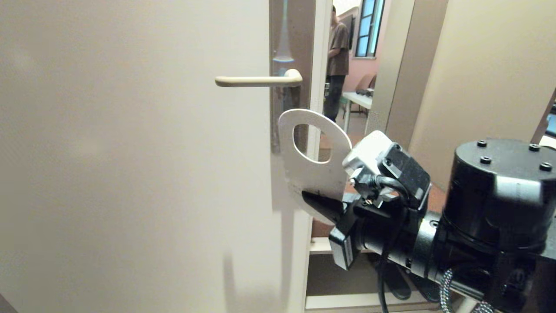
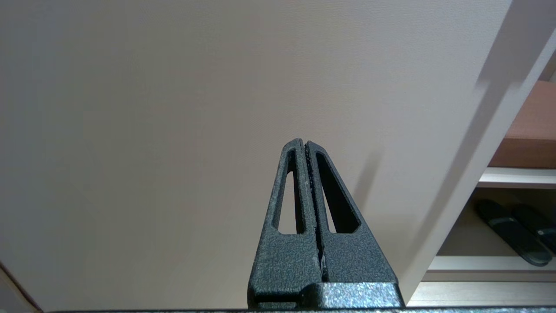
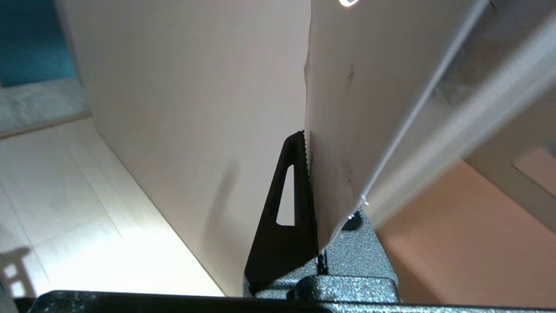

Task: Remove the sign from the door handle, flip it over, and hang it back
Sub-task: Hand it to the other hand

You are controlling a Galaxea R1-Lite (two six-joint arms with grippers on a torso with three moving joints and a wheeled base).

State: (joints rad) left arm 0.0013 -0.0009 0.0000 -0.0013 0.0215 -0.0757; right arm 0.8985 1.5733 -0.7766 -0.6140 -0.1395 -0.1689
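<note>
- Here the right gripper [image 1: 323, 204] pinches the white sign [image 1: 315, 171] by its lower end, holding it upright below the door handle [image 1: 259, 80], apart from it.
- Left gripper [image 2: 305, 145] pressed closed, empty, facing the door [image 2: 173, 108].

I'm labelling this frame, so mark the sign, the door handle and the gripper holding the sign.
sign [image 1: 315, 174]: head view, pale face below the hole.
door handle [image 1: 256, 81]: head view, middle of the lever.
right gripper [image 1: 323, 204]: head view, dark fingertip on the sign's lower end.
</note>
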